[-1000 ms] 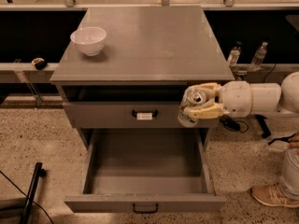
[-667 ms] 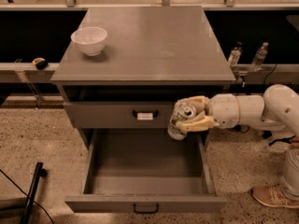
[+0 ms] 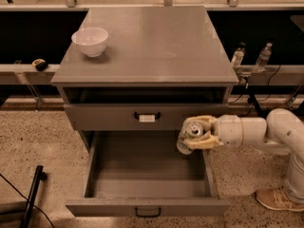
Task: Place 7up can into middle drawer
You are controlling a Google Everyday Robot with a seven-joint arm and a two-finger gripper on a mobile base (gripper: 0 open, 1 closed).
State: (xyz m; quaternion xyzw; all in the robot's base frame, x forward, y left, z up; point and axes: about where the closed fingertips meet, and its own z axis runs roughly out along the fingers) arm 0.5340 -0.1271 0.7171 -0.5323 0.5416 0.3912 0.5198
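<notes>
Clamping the 7up can (image 3: 189, 137) tilted above the right wall of the open middle drawer (image 3: 147, 207), the gripper (image 3: 196, 133) should carry it inward and lower it upright before letting go.

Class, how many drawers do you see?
2: a shut grey drawer with a white-tagged handle; below it, an open deep grey drawer. The gripper holds a silvery 7up can above its right side.

7up can (image 3: 185, 145): tilted, in gripper (image 3: 194, 136) fingers (image 3: 205, 143) | middle drawer (image 3: 147, 207): open, below can
</notes>
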